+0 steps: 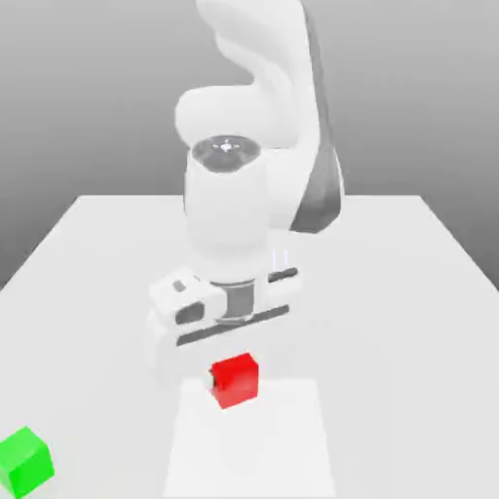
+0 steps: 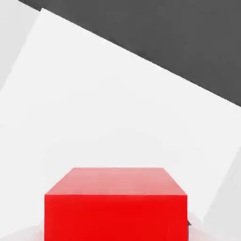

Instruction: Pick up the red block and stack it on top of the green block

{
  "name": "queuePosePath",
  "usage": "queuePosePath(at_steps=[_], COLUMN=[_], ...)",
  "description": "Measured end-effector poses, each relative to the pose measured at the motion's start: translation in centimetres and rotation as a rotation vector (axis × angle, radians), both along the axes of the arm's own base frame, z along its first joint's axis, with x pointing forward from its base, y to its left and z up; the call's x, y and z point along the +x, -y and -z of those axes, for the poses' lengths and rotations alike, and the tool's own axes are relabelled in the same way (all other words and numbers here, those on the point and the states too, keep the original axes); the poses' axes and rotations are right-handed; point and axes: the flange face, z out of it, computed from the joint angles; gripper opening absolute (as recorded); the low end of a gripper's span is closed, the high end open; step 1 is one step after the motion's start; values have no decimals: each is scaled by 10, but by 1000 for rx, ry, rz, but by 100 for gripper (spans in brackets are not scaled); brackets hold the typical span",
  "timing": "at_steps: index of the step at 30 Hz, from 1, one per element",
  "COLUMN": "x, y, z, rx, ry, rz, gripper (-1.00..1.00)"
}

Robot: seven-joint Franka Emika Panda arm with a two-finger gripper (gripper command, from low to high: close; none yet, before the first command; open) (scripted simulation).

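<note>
Your gripper (image 1: pixel 232 363) is clamped on the red block (image 1: pixel 235 379) — the block hangs just under the white hand, lifted clear of the table (image 1: pixel 409 292), above a paler square patch (image 1: pixel 283 448) on its surface. In the hand view the red block (image 2: pixel 116 204) sits close up against the camera. The green block (image 1: pixel 24 461) rests on the table well apart from it — low at the exterior view's left, near the table's corner.
</note>
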Motion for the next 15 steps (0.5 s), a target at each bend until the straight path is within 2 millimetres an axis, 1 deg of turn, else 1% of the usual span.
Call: queuePosePath(at_steps=[3, 5, 9, 10, 11, 13, 14, 15], x=[21, 30, 35, 35, 35, 35, 34, 34], y=[54, 95, 182, 192, 197, 201, 202, 202], z=[-7, -12, -24, -17, -6, 22, 32, 32], rx=[0, 0, -1, -1, -1, -2, -2, -2], ry=[-1, 0, 6, 7, 8, 8, 8, 8], rz=[184, 312, 562, 590, 604, 614, 617, 617], gripper=[-100, -100, -100, -100, -100, -100, 100, 100])
